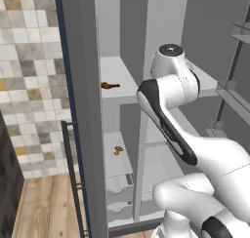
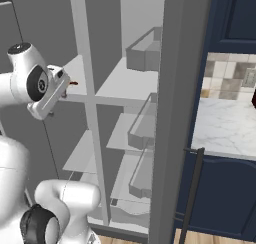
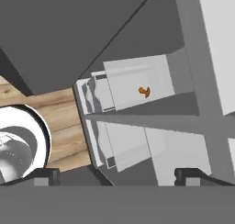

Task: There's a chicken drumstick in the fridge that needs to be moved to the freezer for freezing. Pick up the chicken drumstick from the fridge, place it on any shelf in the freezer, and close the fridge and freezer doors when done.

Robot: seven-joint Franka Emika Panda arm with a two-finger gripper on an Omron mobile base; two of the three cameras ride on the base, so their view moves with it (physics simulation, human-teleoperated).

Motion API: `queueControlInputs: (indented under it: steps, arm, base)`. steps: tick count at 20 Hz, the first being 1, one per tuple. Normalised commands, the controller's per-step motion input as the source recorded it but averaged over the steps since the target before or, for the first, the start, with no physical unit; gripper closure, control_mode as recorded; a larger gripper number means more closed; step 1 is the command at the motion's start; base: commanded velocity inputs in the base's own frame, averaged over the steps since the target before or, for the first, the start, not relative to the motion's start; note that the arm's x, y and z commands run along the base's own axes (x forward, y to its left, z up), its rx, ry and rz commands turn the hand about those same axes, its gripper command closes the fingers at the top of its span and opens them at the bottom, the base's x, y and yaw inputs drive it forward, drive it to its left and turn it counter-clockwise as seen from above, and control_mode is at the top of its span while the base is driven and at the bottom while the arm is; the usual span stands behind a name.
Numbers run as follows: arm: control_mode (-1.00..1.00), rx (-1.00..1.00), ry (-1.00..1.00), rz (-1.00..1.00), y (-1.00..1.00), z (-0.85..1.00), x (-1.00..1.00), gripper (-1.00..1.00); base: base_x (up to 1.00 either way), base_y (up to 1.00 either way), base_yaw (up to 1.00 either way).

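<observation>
The chicken drumstick (image 1: 110, 85), a slim dark reddish-brown piece, lies on an upper white shelf (image 1: 119, 93) of the narrow freezer (image 1: 114, 37), free of the gripper. A tip of the drumstick (image 2: 74, 82) peeks past my hand in the right base view. My gripper (image 3: 118, 175) is open, its fingertips (image 3: 46, 174) far apart with nothing between them, looking down the freezer front. The wider fridge (image 2: 125, 83) stands open beside it. Both doors are swung wide: the freezer door (image 1: 80, 110) at left, the fridge door (image 2: 175, 113) at right.
A small orange-tan lump (image 1: 117, 150) (image 3: 144, 92) sits on a lower freezer shelf above white drawers (image 1: 119, 193). A grey divider (image 1: 145, 115) splits the compartments. Clear bins (image 2: 145, 53) hang on the fridge door. Wood floor (image 1: 44, 208) lies below, a tiled wall (image 1: 29, 76) to the left.
</observation>
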Motion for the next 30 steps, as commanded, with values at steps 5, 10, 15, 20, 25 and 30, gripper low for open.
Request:
queueControlInputs:
  steps: [5,10,15,20,25,30]
  arm:
    - [-1.00,0.15,-0.02,-0.63,-0.22,0.00,-0.55,-1.00]
    - [-1.00,0.22,0.02,-0.52,-0.09,0.08,-0.18,-1.00]
    - [-1.00,0.26,0.00,-0.33,-0.47,0.25,-0.19,-1.00]
    - [-1.00,0.27,-0.25,-0.31,-0.26,0.03,-0.33,-1.00]
    - [-1.00,0.26,-0.23,-0.29,-0.04,0.05,-0.08,-1.00]
    - [-1.00,0.19,-0.08,-0.09,0.00,0.08,0.00,-1.00]
  base:
    - [0.00,0.00,0.00]
    - [0.00,0.00,0.00]
    - [0.00,0.00,0.00]
    - [0.00,0.00,0.00]
    - [0.00,0.00,0.00]
    - [0.00,0.00,0.00]
